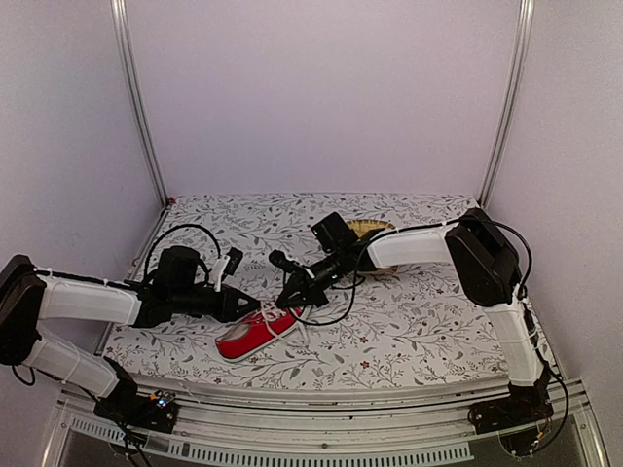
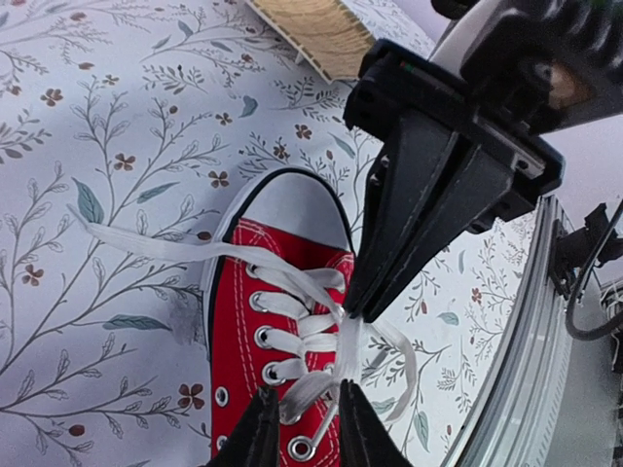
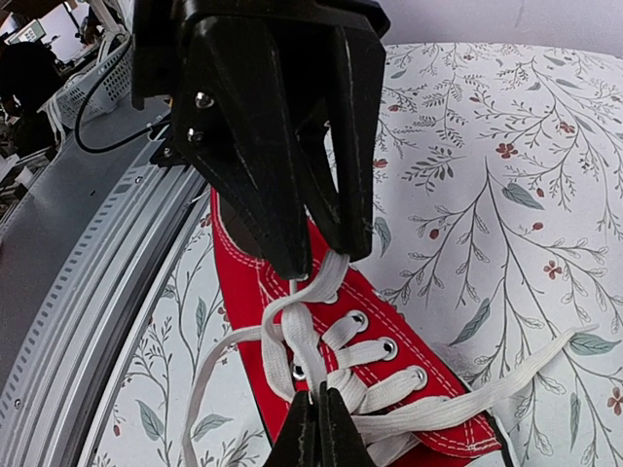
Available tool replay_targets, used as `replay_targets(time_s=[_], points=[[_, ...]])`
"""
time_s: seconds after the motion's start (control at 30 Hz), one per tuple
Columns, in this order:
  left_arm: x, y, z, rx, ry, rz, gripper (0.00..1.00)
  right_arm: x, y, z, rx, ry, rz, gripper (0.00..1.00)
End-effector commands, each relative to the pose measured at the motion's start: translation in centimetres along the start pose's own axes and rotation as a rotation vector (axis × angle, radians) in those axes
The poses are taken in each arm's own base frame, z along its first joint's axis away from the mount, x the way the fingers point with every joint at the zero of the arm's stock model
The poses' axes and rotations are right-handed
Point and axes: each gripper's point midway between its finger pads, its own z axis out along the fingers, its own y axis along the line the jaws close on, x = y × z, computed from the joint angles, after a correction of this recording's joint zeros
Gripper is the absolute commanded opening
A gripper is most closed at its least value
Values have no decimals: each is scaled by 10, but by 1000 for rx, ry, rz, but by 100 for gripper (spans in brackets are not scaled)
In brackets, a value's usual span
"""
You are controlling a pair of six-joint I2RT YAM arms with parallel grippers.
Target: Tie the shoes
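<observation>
A red sneaker with white laces lies on the floral table near the front. It fills the left wrist view and the right wrist view. My right gripper is shut on a white lace strand over the eyelets; it also shows in the left wrist view. My left gripper faces it, jaws a little apart, with the same lace running between its fingers. One lace end trails loose across the table.
A yellow woven basket stands behind the right arm and shows in the left wrist view. A black cable loops beside the shoe. The metal front rail lies close to the shoe.
</observation>
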Motion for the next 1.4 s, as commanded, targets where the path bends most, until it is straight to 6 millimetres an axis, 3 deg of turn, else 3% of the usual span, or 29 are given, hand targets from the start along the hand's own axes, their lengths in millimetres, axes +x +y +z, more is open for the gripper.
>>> replay_targets(time_s=[0.0,0.17,0.23,0.5,0.87,1.37], points=[[4,-5,2,37,5,15,21,4,-4,3,-12,6,17,2],[7,-1,0,28,4,12,21,-3,-4,3,-8,4,8,2],[7,1,-1,25,3,14,23,11,-7,11,-17,21,34,2],[17,-2,-2,70,37,10,24,12,-7,20,-19,32,32,2],[30,6,4,51,78,13,25,12,-5,19,-21,39,33,2],[35,15,11,22,105,54,26,11,-5,20,-29,32,36,2]])
